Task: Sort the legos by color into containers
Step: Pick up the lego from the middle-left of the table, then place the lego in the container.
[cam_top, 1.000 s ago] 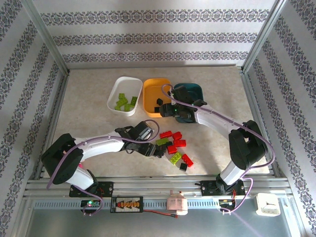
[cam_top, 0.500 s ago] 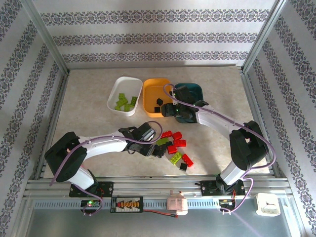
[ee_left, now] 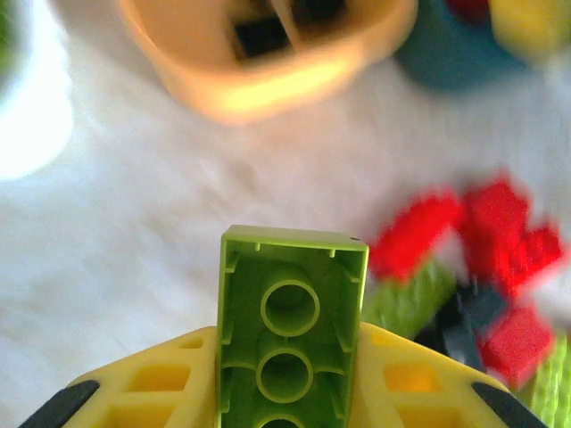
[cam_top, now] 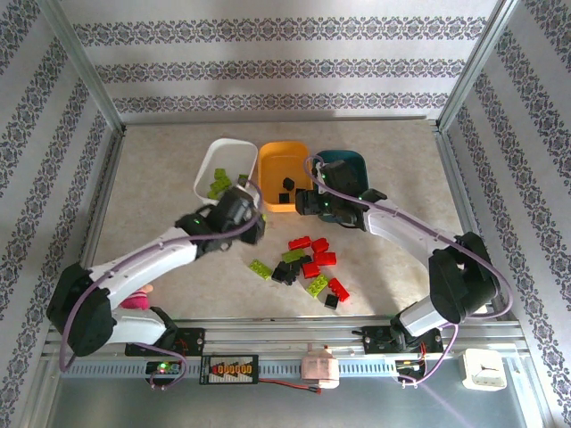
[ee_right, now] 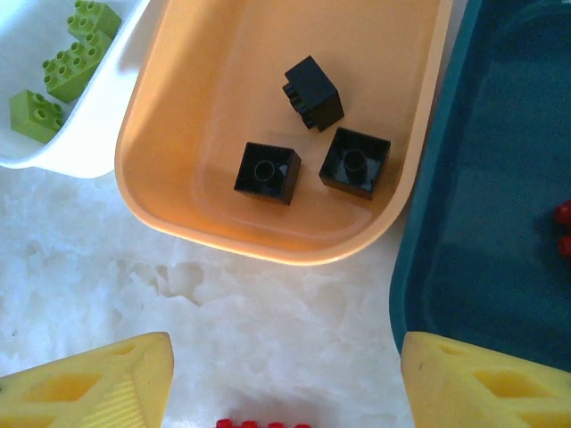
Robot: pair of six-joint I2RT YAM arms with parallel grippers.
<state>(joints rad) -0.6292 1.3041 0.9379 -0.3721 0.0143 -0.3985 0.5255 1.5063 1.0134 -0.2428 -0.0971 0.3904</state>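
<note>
Top external view: on marbled table [cam_top: 152, 205], side by side, white tray [cam_top: 223, 153], orange-yellow tray [cam_top: 277, 160], dark teal tray [cam_top: 352, 162]. At 6 o'clock of white tray, left gripper [ee_left: 290, 357] clamped on a lime green brick [ee_left: 290, 285]. At 5 o'clock of orange-yellow tray, right gripper [ee_right: 285, 383] spread wide. At 6 o'clock of that tray, loose bricks [cam_top: 308, 263], red, green and black. Inside it, three black bricks [ee_right: 268, 172].

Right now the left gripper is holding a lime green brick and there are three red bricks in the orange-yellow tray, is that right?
Not quite. The three bricks in the orange-yellow tray are black, not red, as the right wrist view shows. The rest holds: the left gripper is shut on a lime green brick.
</note>
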